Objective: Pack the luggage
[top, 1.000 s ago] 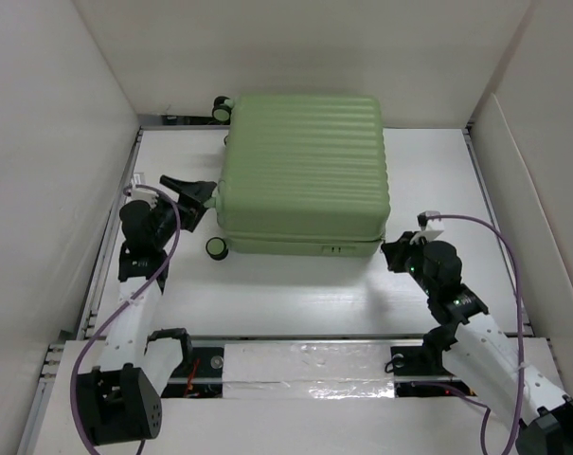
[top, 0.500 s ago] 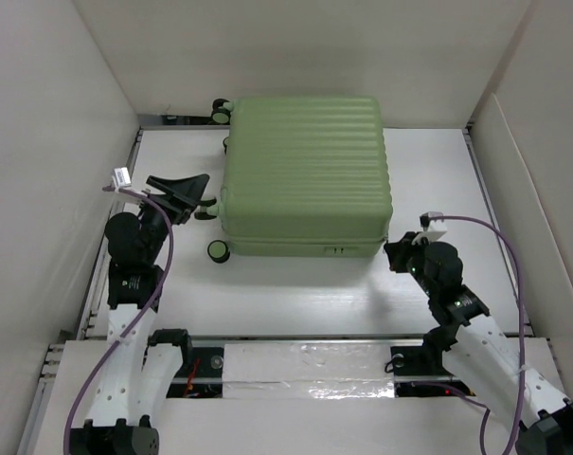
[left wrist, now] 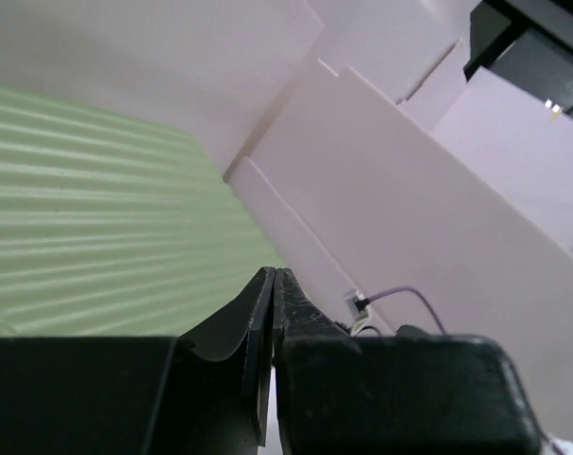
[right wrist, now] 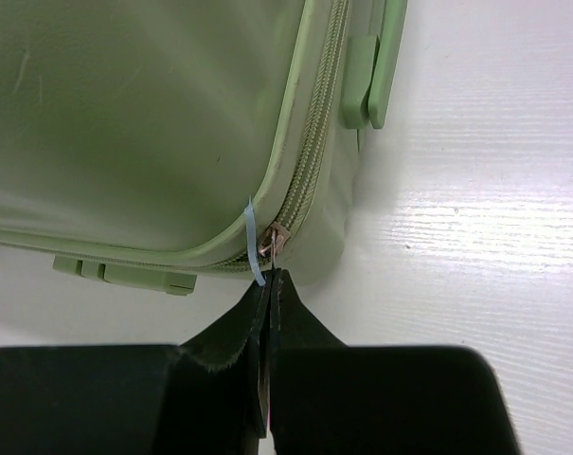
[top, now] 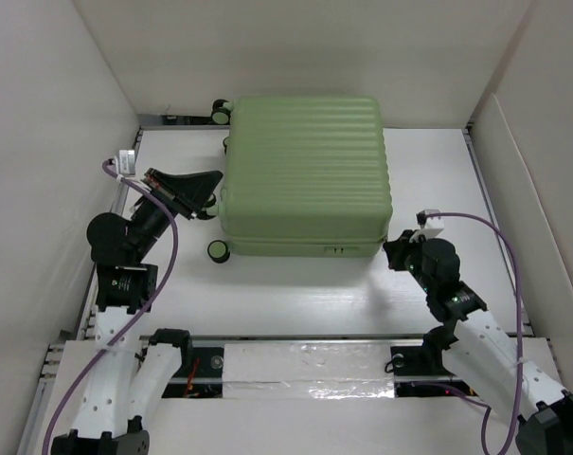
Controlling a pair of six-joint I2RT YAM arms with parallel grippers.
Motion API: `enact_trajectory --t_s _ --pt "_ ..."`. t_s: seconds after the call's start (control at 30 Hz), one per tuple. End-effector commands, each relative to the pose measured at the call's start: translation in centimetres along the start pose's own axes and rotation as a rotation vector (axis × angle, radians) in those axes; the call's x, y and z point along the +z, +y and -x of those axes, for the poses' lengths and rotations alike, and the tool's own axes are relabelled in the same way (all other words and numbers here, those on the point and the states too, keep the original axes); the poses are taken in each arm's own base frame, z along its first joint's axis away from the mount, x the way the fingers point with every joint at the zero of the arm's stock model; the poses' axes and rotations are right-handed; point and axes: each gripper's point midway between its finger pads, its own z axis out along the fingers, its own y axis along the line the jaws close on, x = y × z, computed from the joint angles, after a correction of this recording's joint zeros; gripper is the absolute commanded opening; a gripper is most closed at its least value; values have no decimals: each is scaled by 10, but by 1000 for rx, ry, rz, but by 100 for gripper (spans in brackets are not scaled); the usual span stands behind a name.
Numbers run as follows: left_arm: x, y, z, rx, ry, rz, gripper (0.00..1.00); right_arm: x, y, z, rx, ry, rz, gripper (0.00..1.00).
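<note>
The luggage (top: 305, 175), a pale green ribbed hard-shell suitcase, lies flat and closed at the middle of the white table. My right gripper (top: 391, 253) is at its near right corner. In the right wrist view the right gripper (right wrist: 272, 277) is shut on the metal zipper pull (right wrist: 278, 239), with a thin light blue strip (right wrist: 254, 237) beside it. My left gripper (top: 213, 180) hangs raised beside the suitcase's left edge. In the left wrist view the left gripper (left wrist: 273, 275) is shut with nothing held, above the green ribbed shell (left wrist: 97, 246).
Black caster wheels stick out at the near left (top: 216, 249) and far left (top: 222, 110) of the suitcase. White walls enclose the table (top: 295, 294) on three sides. A taped rail (top: 305, 365) runs along the front edge. Purple cables trail from both wrists.
The left arm has swung up and back to the left, and its jaws have gone from open to shut. The right arm and the suitcase have stayed put.
</note>
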Motion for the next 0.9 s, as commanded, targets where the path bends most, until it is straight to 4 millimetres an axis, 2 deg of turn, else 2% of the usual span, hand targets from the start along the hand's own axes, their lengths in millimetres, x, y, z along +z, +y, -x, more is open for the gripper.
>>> enact_trajectory --t_s 0.0,0.03,0.07,0.1,0.13,0.2,0.23,0.27,0.3,0.33,0.37,0.4,0.43,0.47,0.5,0.53,0.57,0.6,0.63,0.67,0.7,0.73,0.8,0.83,0.87 --pt "5 12 -13 99 74 -13 0 0 10 28 -15 -90 35 0" --pt "12 21 -5 135 49 27 0 0 10 28 -16 -96 41 0" --pt "26 41 -1 120 57 92 0 0 9 26 -19 -97 43 0" --pt "36 23 24 140 21 83 4 0 8 21 -18 -86 40 0" --pt "52 19 39 113 -6 67 7 -1 8 20 -15 -82 42 0" --pt "68 -2 69 83 -77 12 12 -2 7 20 -11 -81 37 0" --pt "98 -10 94 79 -113 18 14 -4 8 22 -12 -81 34 0" --pt "125 -24 92 134 -96 16 15 -4 8 25 -15 -85 34 0" --pt "149 -13 56 151 43 123 15 -4 7 27 -20 -91 26 0" --pt "159 -83 132 259 -207 171 18 -4 6 29 -22 -92 15 0" --pt "212 -93 62 274 -80 174 17 -2 6 28 -21 -83 14 0" --pt "210 -112 71 243 -84 170 15 -1 6 31 -8 -88 14 0" --pt "219 -103 47 206 -24 163 11 -2 9 29 -7 -71 27 0" --pt "191 -128 51 179 -39 79 11 -3 12 34 -7 -79 37 0" --pt "193 -93 -17 177 -8 19 10 -4 14 35 -10 -83 48 0" --pt "168 -105 -30 166 -43 -33 8 -5 14 36 -13 -88 52 0" --pt "126 -128 -19 141 -106 -70 5 -4 10 31 -8 -85 38 0" --pt "103 -153 -63 114 -30 -120 3 -4 11 33 -6 -105 45 0" --pt "87 -115 -115 174 41 -9 1 -4 13 34 -8 -110 58 0" --pt "68 -110 -136 178 69 12 0 -4 15 33 -8 -107 68 0" --pt "46 -107 -175 191 157 31 0 -5 16 34 -10 -105 73 0" --pt "29 -70 -207 173 200 147 0 -5 16 31 -13 -85 71 0" --pt "5 -43 -240 134 273 196 3 -7 17 32 -13 -85 75 0" --pt "-11 -9 -266 128 322 260 14 -10 23 32 -14 -84 112 0" --pt "-18 1 -279 50 336 287 19 -11 24 33 -15 -91 118 0"
